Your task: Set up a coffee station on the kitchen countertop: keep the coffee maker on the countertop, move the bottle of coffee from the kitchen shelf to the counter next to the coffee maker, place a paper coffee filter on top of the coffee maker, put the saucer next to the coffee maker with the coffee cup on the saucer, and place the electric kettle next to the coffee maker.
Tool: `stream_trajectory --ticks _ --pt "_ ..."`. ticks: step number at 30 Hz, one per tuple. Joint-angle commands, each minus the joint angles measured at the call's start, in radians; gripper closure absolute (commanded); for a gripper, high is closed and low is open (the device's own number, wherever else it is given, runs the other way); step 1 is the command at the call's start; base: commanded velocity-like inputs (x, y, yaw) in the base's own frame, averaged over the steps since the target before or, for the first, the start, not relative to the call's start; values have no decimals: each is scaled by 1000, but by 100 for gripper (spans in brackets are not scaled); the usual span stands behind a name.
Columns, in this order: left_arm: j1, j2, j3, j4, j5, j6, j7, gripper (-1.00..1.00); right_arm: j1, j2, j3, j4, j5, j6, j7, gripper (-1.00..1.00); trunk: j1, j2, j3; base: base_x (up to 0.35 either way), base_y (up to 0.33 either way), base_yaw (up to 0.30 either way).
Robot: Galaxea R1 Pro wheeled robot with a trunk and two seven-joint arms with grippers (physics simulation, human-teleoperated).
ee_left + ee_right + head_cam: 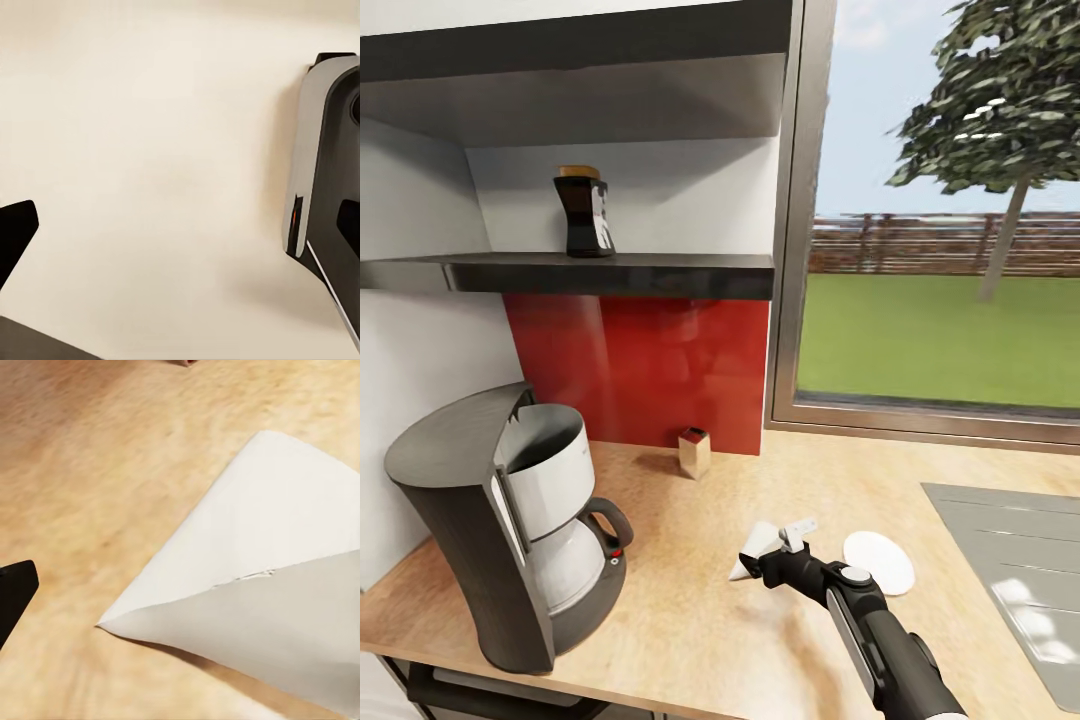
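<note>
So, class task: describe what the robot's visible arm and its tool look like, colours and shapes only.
The right arm is a rounded black shell with a pale grey panel along its top and a round grey cap near the wrist. Its tool is blocky and black, with a small pale bracket on top.

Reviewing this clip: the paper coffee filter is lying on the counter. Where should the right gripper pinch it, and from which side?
Probably the raised open edge of the paper coffee filter, coming from above on the window side, where the right gripper already is. The cone lies on the kitchen countertop with its wide mouth lifted; the point lies flat and offers little.
</note>
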Motion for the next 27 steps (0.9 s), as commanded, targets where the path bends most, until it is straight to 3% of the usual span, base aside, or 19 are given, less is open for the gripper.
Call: stream_trajectory --ticks 1,6,12,27 --pt "0 0 1 1 -1 -3 2 -100 0 0 -1 -1 4 5 4 -100 0 -1 0 0 7 0" --pt "0 0 1 1 -1 -3 2 -100 0 0 0 -1 13 5 4 -100 0 -1 0 0 3 0" --pt "0 0 1 1 -1 -3 2 -100 0 2 0 13 60 3 4 -100 0 -1 0 0 0 0" --pt "0 0 1 1 -1 -3 2 -100 0 3 2 43 70 -28 4 -100 0 -1 0 0 0 0"
